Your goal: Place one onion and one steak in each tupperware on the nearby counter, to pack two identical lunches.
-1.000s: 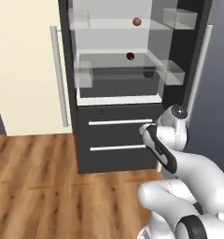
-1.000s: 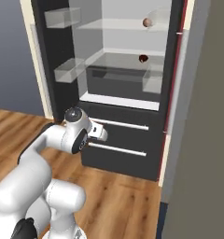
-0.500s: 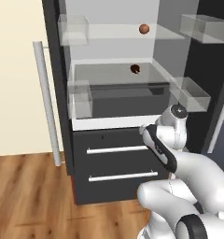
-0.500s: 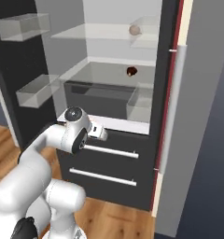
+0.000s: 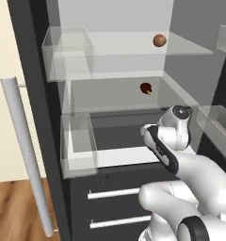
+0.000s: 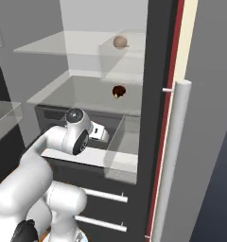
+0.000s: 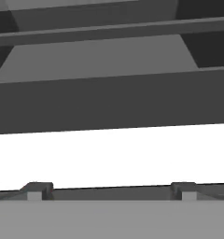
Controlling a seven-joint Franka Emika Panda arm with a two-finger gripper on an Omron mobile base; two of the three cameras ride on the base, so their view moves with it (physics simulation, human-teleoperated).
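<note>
An orange-brown onion (image 5: 159, 40) (image 6: 119, 42) rests on the upper glass shelf of an open fridge. On the shelf below it lies a dark reddish-brown steak (image 5: 145, 88) (image 6: 118, 90) with a pale stub. My gripper (image 7: 111, 192) is open and holds nothing. It points at the dark crisper drawer (image 7: 109, 102) under the steak's shelf, just short of the white ledge (image 7: 109, 154). The hand (image 6: 100, 133) sits well below both foods. The tupperware and the counter are out of view.
The fridge doors stand open on both sides, with long grey handles (image 5: 28, 155) (image 6: 170, 160). Clear door bins (image 5: 68, 52) (image 5: 79, 143) jut out on the left, another clear bin (image 6: 122, 146) on the right. Below are black drawers with silver bars (image 5: 117, 192).
The base has driven closer to the fridge, so the shelves and door bins now loom larger in both base views. The gripper has stayed open.
</note>
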